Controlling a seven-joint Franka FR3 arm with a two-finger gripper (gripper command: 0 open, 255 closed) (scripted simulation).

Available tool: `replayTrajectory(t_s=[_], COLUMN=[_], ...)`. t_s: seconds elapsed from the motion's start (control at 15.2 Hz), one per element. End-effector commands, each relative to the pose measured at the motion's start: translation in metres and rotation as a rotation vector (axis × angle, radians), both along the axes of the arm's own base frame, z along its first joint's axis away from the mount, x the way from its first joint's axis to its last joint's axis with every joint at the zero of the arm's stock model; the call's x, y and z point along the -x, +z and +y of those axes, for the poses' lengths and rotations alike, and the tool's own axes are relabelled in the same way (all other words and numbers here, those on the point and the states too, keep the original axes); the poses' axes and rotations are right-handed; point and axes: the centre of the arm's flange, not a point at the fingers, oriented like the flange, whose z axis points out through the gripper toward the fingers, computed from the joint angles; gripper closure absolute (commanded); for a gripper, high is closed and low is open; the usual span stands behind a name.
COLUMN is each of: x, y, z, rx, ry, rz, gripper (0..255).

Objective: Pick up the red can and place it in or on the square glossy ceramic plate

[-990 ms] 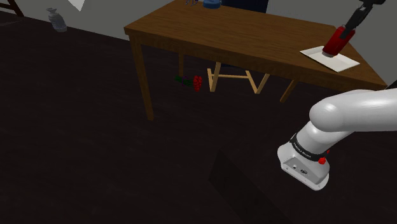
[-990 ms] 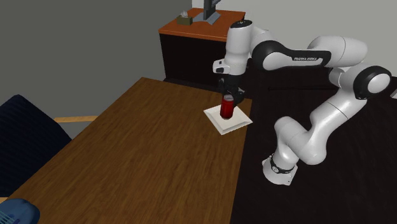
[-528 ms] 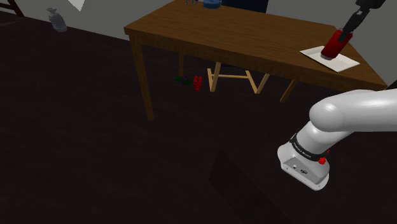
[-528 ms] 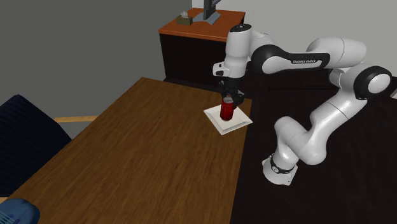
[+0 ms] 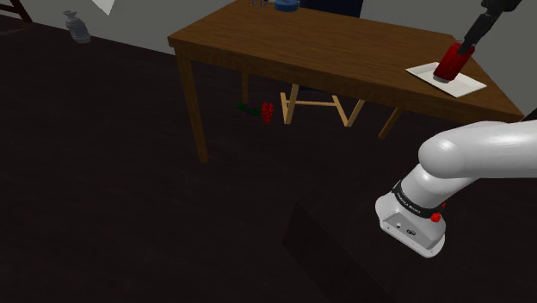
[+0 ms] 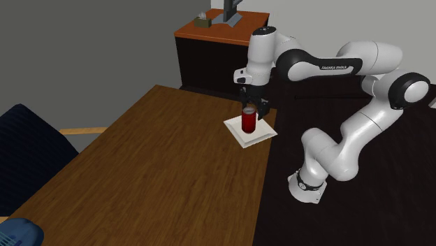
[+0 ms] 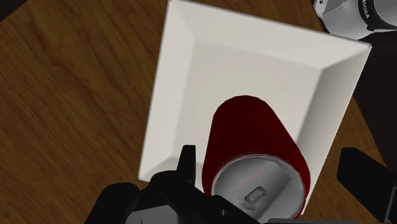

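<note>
A: Close in on the gripper [image 7: 272,167]: the fingers are spread wide, one just beside the red can [image 7: 254,137] and the other well apart from it. Nothing is clasped.
B: And the can stands upright on the white square plate [image 7: 191,70], inside its rim.
A: So I'd call this the release step, with the placing as good as done.
B: The next move calls for a straight lift, without brushing the can's top. The plate sits near the wooden table [image 6: 154,168] edge, so a nudge could cost.
</note>
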Motion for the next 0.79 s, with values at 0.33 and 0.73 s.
replayTrajectory(t_s=[0.33,0.73], x=[-0.001,0.000], y=[0.050,0.050], z=[0.000,0.000], rx=[0.000,0.000], ry=[0.000,0.000], rz=[0.000,0.000], gripper=[0,0])
